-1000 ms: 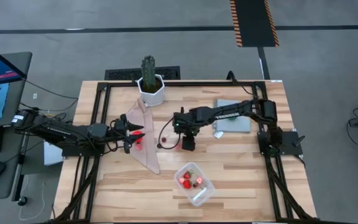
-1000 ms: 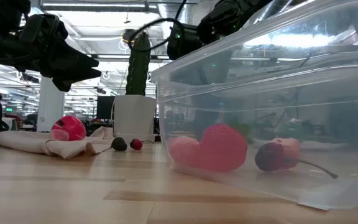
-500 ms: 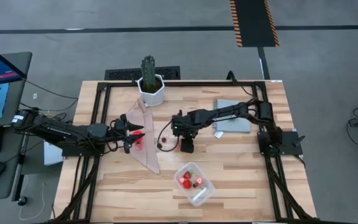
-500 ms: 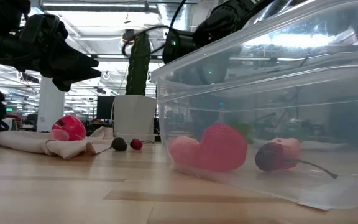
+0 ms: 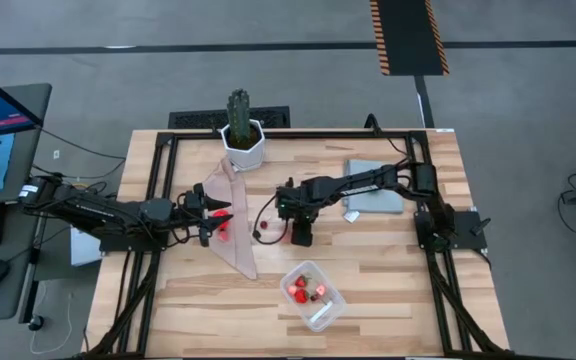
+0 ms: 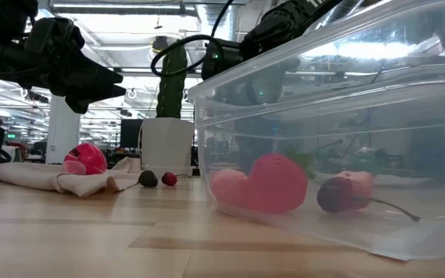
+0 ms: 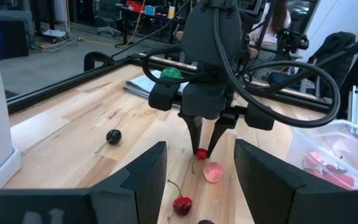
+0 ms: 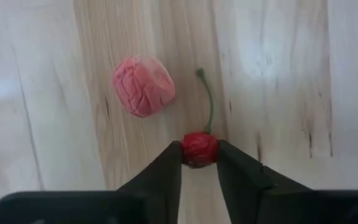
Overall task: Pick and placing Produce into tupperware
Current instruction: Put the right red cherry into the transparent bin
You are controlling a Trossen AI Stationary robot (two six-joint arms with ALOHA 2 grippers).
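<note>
The high view looks straight down on the pale wooden counter [image 5: 388, 290]; the low view sits level, close against the clear plastic rectangular container [image 6: 338, 131]; both share it.

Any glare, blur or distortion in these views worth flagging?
Low view: the tupperware sits against the lens, its clear wall smearing ceiling-light glare and warping the room behind; the strawberry inside looks soft. Right wrist view: pale, washed-out wood, yet the red cherry between the right end effector fingers is sharp.
</note>
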